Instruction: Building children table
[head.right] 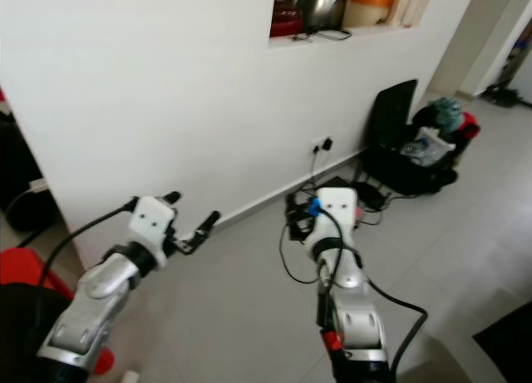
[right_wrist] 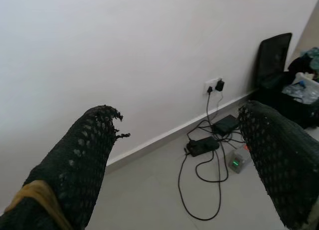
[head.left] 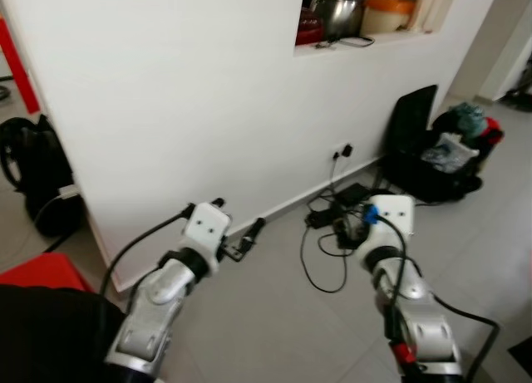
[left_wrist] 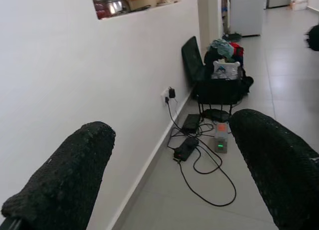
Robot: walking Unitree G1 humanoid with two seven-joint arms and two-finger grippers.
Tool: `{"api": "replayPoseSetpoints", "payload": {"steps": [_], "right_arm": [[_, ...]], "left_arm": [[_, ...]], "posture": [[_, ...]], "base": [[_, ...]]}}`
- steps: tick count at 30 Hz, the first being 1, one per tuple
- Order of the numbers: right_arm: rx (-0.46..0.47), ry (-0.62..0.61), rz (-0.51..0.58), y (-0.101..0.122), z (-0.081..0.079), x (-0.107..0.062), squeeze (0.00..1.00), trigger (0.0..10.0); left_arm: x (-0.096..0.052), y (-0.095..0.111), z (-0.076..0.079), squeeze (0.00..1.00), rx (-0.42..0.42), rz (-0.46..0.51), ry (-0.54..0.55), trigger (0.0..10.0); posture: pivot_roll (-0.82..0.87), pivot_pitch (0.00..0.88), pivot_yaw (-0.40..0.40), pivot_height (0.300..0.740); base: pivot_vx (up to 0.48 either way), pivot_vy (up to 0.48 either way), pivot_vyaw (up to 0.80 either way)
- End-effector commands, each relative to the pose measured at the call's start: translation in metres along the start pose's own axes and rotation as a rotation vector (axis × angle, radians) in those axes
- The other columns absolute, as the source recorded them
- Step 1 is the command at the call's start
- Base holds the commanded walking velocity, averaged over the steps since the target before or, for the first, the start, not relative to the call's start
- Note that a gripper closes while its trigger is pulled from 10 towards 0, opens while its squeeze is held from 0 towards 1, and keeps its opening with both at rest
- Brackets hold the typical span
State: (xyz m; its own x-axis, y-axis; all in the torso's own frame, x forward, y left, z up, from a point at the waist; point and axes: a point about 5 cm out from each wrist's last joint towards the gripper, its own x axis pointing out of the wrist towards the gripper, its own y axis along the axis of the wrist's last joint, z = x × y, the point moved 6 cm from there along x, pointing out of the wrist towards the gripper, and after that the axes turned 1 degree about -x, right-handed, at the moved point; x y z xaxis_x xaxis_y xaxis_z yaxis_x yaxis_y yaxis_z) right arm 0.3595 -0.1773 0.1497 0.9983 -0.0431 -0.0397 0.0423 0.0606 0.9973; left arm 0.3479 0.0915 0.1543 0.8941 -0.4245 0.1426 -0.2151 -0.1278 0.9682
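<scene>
Both arms are held out in front of me toward a white wall [head.left: 166,92]. My left gripper [head.left: 240,213] is open above the grey tiled floor, close to the skirting board. In the left wrist view its two black fingers [left_wrist: 65,175] stand wide apart with nothing between them. My right gripper [right_wrist: 182,155] is open too, and its mesh-covered fingertips [right_wrist: 84,150] frame bare floor and cables. The right arm's white wrist [head.left: 391,215] hangs over the cable tangle.
A wall socket [head.left: 341,150] feeds cables and power bricks [head.left: 328,250] lying on the floor. A black open case with clothes [head.left: 432,163] stands at the right. A black backpack [head.left: 33,171] and something red [head.left: 41,271] sit left. Pots [head.left: 337,13] stand on a wall ledge.
</scene>
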Motion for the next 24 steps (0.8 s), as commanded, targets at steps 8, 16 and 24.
{"api": "replayPoseSetpoints", "payload": {"steps": [8,16,24], "right_arm": [[-0.001,-0.051,-0.032,-0.008,0.011,-0.003,0.00,10.0],[-0.015,-0.082,-0.057,-0.012,0.019,-0.006,0.00,10.0],[-0.027,-0.085,-0.063,-0.012,0.022,-0.008,0.00,10.0]], "left_arm": [[-0.004,-0.001,0.007,0.00,0.013,-0.006,-0.021,10.0],[-0.011,-0.003,0.015,0.00,0.009,-0.013,-0.023,10.0],[-0.013,-0.003,0.021,0.00,0.004,-0.015,-0.036,10.0]], "posture": [[0.01,0.000,-0.093,0.740],[0.00,0.000,-0.112,0.740],[-0.01,0.000,-0.124,0.740]], "base": [[0.000,0.000,0.00],[0.000,0.000,0.00],[0.000,0.000,0.00]]}}
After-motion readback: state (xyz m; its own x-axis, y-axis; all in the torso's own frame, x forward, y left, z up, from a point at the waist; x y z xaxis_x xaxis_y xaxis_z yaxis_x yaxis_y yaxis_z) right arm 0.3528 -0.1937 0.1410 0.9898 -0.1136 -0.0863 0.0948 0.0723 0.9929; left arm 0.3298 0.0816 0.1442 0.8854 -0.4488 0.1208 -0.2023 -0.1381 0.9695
